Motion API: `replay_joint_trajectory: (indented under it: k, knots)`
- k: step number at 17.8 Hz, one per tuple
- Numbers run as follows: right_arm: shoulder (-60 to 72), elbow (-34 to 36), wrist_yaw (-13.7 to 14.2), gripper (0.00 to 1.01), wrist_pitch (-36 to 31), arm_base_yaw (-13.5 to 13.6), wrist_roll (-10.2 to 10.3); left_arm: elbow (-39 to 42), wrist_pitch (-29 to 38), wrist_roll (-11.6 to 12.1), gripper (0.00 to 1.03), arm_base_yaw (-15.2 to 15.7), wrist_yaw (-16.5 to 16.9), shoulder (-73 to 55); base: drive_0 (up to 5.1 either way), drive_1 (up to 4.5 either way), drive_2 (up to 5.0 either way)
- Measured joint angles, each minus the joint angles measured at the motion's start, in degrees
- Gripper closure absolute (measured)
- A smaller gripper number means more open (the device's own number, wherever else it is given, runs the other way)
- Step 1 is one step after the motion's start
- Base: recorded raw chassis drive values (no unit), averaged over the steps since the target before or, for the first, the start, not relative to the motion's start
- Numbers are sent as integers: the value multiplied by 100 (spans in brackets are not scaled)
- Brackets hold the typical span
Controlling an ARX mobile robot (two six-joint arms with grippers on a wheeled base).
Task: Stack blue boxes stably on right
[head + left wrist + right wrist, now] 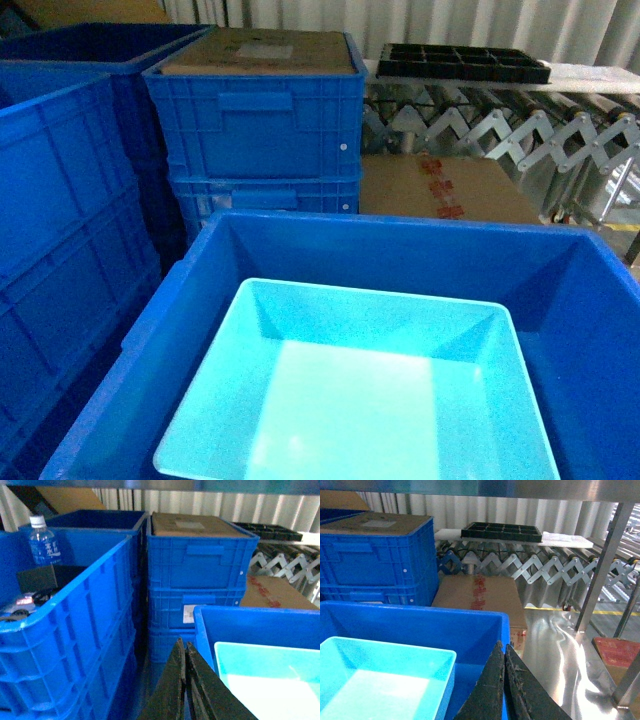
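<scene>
Left wrist view shows the left claw pressed together at 6 o'clock; the right claw is pressed together too, holding nothing. At 5 o'clock, the turquoise tub, smooth and lidless, sits inside a dark blue crate. Only this view shows a water bottle.

The turquoise tub is cut off by the head view's lower edge.
</scene>
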State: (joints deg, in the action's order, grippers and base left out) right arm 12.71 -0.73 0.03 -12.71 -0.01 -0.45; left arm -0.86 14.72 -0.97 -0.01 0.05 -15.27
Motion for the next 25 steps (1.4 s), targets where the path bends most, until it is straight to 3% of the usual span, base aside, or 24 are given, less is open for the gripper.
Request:
replay_joint_trajectory:
  k: [3, 4, 5, 6, 7, 12, 13, 20, 21, 25]
  knots:
    - [-289, 0, -2, 99, 284, 0, 0, 0, -299, 0, 101, 0, -7, 363, 0, 0, 0]
    - [-852, -4, -7, 99, 1152, 0, 0, 0, -404, 0, 101, 0, -4, 452, 0, 0, 0]
    - [-1259, -4, 0, 99, 1239, 0, 0, 0, -479, 0, 101, 0, -15, 544, 0, 0, 0]
    - [-1244, -4, -11, 99, 1309, 0, 0, -7, -1268, 2, 101, 0, 4, 1064, 0, 0, 0]
    - [-1246, -4, 0, 99, 1314, 0, 0, -7, -1469, 2, 101, 0, -20, 1478, 0, 0, 0]
    - [-1244, -4, -2, 99, 1294, 0, 0, -4, -1497, 13, 101, 0, -9, 1469, 0, 0, 0]
    - [-1246, -4, -2, 95, 1296, 0, 0, -4, -1497, 11, 101, 0, -13, 1469, 0, 0, 0]
    - [-1246, -4, -2, 2, 1296, 0, 2, -4, -1497, 13, 11, 0, -11, 1469, 0, 0, 0]
    - [-1246, -4, -2, 3, 1296, 0, 2, -4, -1497, 17, 3, 0, -11, 1469, 0, 0, 0]
    - [-1244, -4, -2, 3, 1296, 0, 2, -4, -1497, 17, 5, 0, -11, 1469, 0, 0, 0]
